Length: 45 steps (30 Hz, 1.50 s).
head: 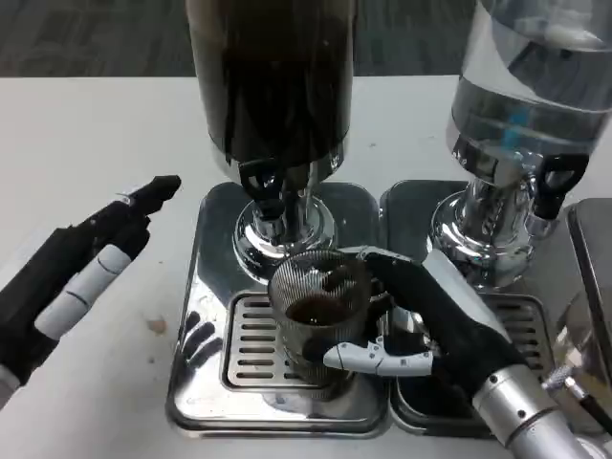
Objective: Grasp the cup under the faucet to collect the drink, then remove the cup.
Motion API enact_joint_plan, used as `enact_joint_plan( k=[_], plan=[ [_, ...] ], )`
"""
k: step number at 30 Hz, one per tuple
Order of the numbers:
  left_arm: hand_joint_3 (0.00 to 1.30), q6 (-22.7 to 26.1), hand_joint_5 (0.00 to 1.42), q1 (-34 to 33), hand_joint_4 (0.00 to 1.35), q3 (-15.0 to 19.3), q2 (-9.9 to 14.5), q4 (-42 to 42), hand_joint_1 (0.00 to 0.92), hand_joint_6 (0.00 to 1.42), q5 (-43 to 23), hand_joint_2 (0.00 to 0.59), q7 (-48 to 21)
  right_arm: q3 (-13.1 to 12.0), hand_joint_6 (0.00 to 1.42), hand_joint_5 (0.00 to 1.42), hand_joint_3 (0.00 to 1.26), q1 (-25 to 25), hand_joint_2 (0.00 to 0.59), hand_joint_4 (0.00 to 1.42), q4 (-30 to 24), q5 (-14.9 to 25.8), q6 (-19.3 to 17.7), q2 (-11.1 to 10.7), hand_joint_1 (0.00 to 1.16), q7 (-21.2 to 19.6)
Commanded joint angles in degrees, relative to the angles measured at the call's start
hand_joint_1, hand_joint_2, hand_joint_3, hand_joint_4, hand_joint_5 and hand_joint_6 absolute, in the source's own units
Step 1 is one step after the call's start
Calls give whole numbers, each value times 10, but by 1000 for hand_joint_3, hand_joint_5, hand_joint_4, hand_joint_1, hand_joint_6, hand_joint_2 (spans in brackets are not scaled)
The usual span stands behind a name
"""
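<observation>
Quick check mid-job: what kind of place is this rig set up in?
Probably a self-serve drinks station or a mock-up of one. On the white table stand a dark-filled beverage dispenser and a clear water dispenser, each on a shiny metal drip tray. The right hand holds a ribbed glass cup under the faucet.

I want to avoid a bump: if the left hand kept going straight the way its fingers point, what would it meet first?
Probably the dark drink dispenser: the left hand points up and to the right toward its base and black tap. Depth is unclear, so it might pass in front.
</observation>
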Motion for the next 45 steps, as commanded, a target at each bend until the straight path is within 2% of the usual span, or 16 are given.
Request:
enact_joint_plan(
  k=[1, 7, 22, 45],
  plan=[
    [161, -11, 62, -3, 94, -3, 5, 7, 0, 77, 6, 148, -4, -11, 569, 502, 404, 4, 226, 401, -26, 3, 1, 0, 749, -8],
    [154, -11, 62, -3, 89, -6, 5, 12, 0, 77, 8, 148, -5, -18, 569, 505, 405, 12, 227, 406, -40, -4, 5, -5, 749, -10],
    [150, -17, 62, 11, 84, -21, 5, 6, 0, 77, 19, 146, -6, -46, 577, 506, 416, 30, 229, 413, -66, 19, 8, -3, 756, 0],
    [120, -33, 50, 50, 41, -26, 21, -10, 0, 74, 39, 142, -5, -60, 579, 514, 427, 76, 238, 423, -135, 39, 22, -10, 748, 27]
  ],
)
